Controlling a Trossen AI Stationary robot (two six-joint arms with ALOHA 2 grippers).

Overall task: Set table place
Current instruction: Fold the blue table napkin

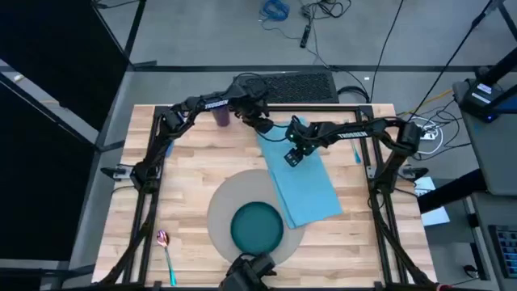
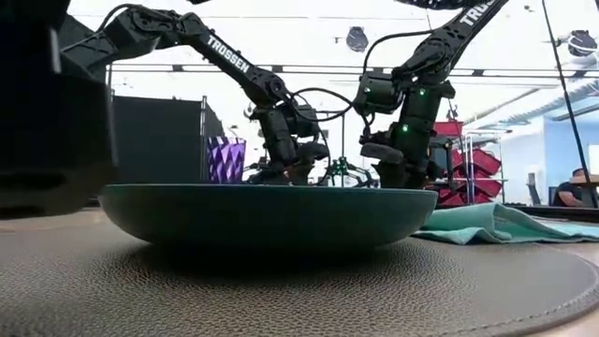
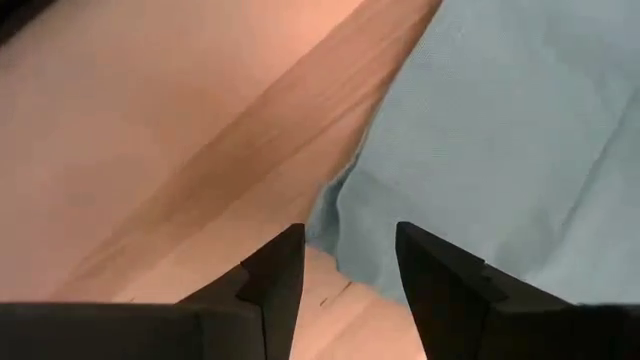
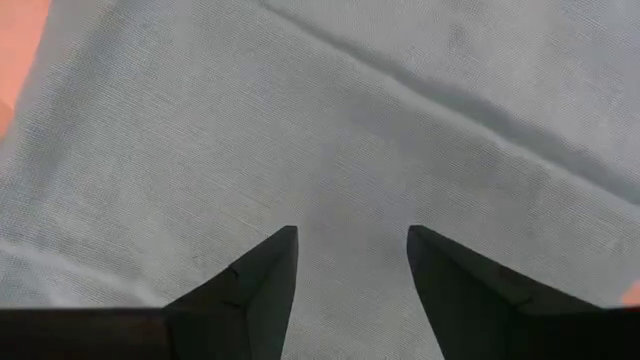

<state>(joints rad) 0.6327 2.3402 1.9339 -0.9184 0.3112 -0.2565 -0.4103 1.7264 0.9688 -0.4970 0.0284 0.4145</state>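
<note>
A light blue napkin (image 1: 305, 179) lies flat on the table (image 1: 194, 174), its near corner over the round grey mat (image 1: 222, 212). On that mat sits the teal plate (image 1: 257, 227). My left gripper (image 1: 263, 126) is open, low over the napkin's far corner (image 3: 340, 205). My right gripper (image 1: 292, 158) is open above the napkin's far half (image 4: 350, 130), fingers pointing down. The purple cup (image 1: 220, 116) stands on the table at the far edge, beside the left arm. A spoon (image 1: 166, 249) with a pink bowl and a green handle lies near the front left. My left gripper has one finger (image 3: 275, 270) over bare wood and the other (image 3: 435, 275) over the cloth, with the napkin's corner between them; I cannot tell whether they touch it. My right gripper points down at the napkin, both fingers (image 4: 265, 275) over the cloth; I cannot tell whether they touch.
Thin blue items lie near the left frame post (image 1: 166, 149) and the right one (image 1: 356, 153). A black frame (image 1: 153, 202) stands along the table's sides. Bare wood lies left of the mat and at the front right.
</note>
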